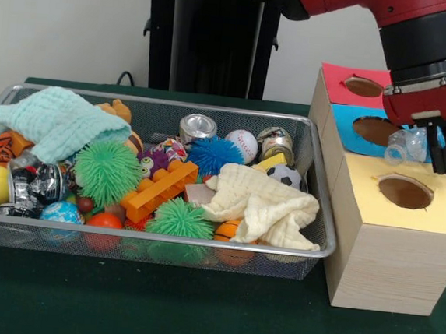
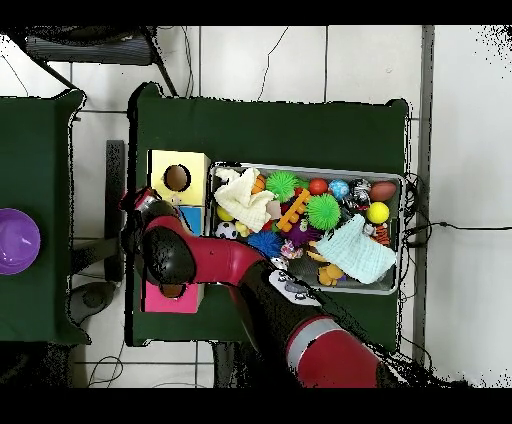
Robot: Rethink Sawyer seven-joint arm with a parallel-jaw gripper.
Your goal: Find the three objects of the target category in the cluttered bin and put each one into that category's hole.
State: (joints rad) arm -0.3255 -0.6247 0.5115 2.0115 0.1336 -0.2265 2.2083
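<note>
My gripper point(image 1: 443, 158) hangs at the right, over the wooden boxes, and is shut on a crumpled clear plastic bottle point(image 1: 407, 144). The bottle sticks out to the left beside the blue box's hole point(image 1: 373, 130), just behind the yellow box's hole point(image 1: 405, 192). The red box's hole point(image 1: 363, 86) lies farther back. The wire-mesh bin point(image 1: 201, 241) stands left of the boxes, full of clutter: cans point(image 1: 197, 126), balls, spiky toys and cloths. In the overhead view the arm point(image 2: 200, 260) hides part of the blue box, and the bin point(image 2: 300, 168) lies right of the yellow box point(image 2: 160, 160).
The bin holds a mint cloth point(image 1: 59, 121), a cream cloth point(image 1: 262, 206), an orange brick point(image 1: 158, 191), green spiky balls point(image 1: 107, 172), a baseball point(image 1: 242, 144) and a crushed can point(image 1: 38, 184). A purple bowl point(image 2: 15, 240) sits on a side table.
</note>
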